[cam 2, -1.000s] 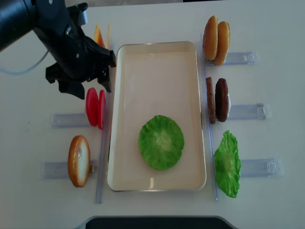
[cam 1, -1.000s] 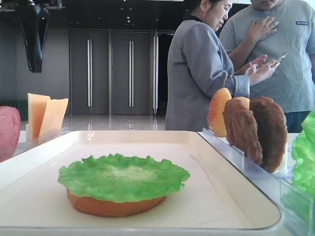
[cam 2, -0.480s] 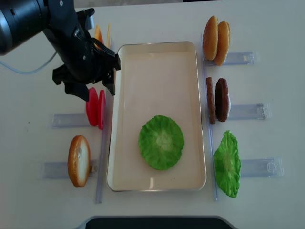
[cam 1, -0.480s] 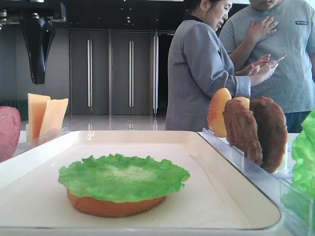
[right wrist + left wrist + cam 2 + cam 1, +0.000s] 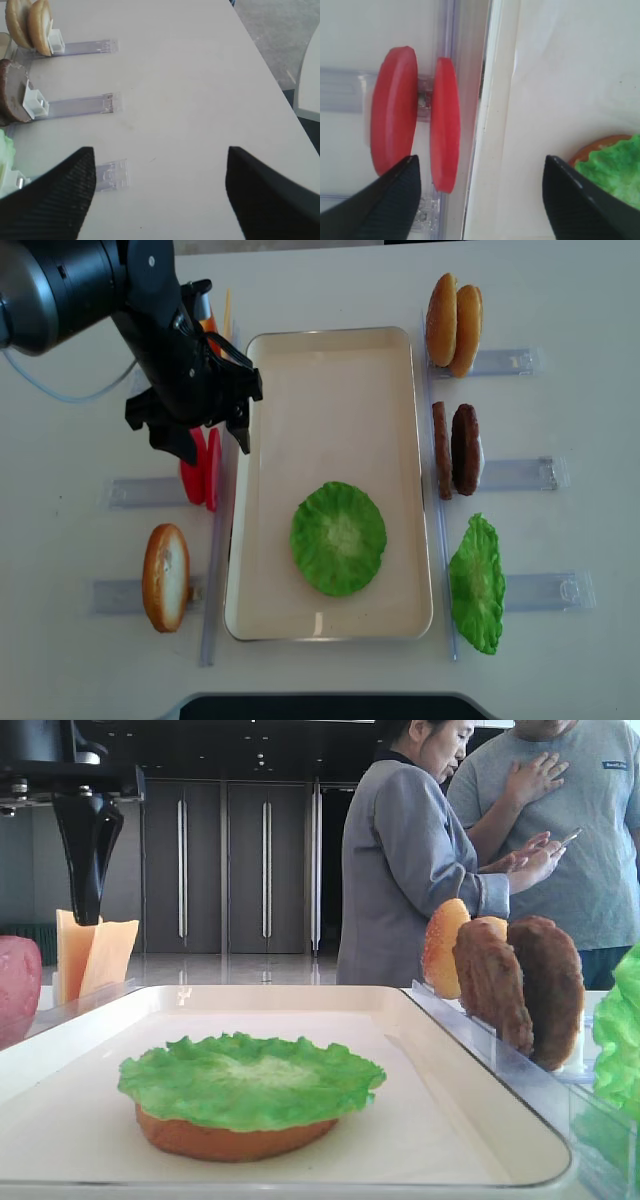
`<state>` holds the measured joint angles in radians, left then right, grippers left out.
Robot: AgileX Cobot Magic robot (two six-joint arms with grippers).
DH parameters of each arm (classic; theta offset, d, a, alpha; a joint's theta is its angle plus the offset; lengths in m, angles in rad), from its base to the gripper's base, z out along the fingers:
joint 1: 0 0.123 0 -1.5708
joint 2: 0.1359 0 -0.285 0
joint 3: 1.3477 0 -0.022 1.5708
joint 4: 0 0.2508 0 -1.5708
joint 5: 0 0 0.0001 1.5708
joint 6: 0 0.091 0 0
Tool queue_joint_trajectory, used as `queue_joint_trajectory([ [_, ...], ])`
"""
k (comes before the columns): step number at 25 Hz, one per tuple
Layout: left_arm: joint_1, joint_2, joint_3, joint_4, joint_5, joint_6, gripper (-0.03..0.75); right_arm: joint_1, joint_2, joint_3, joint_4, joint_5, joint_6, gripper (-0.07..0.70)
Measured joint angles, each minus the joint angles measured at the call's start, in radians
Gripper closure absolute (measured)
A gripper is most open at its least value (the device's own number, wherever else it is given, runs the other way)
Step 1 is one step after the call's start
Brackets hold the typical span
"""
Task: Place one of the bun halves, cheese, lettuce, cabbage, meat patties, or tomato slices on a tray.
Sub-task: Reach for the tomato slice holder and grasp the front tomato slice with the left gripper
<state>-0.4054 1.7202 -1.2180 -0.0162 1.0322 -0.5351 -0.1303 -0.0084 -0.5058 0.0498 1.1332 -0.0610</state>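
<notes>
From the low front view I'm seeing the lettuce (image 5: 251,1080) lying on a flat bun half (image 5: 235,1137) in the tray (image 5: 470,1120), with one dark finger (image 5: 88,855) of my left gripper hanging just above the cheese (image 5: 92,955).

On the right wrist camera, the right gripper (image 5: 159,192) is standing partly open over bare table (image 5: 190,90), gripping nothing; meat patties (image 5: 12,97) are sitting far to its upper left.

On the left wrist camera, the left gripper (image 5: 480,195) is spread fully and empty, the tomato slices (image 5: 415,127) standing on edge just inside its left finger, the tray rim between the fingers.

Overhead, the left gripper (image 5: 196,445) is hovering above those slices beside the tray.
</notes>
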Motion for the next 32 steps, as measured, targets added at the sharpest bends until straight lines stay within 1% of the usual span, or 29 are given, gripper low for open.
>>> queue_joint_trajectory([
  [16, 0.0, 0.0, 0.0, 0.016, -0.001, 0.014, 0.14, 0.0, 0.0, 0.0, 0.0, 0.0, 0.0, 0.118],
  [25, 0.0, 0.04, -0.001, 0.016, -0.001, 0.03, 0.14, 0.0, 0.0, 0.0, 0.0, 0.0, 0.0, 0.118],
  [32, 0.0, 0.04, -0.001, 0.016, 0.024, 0.046, 0.14, 0.0, 0.0, 0.0, 0.0, 0.0, 0.0, 0.118],
])
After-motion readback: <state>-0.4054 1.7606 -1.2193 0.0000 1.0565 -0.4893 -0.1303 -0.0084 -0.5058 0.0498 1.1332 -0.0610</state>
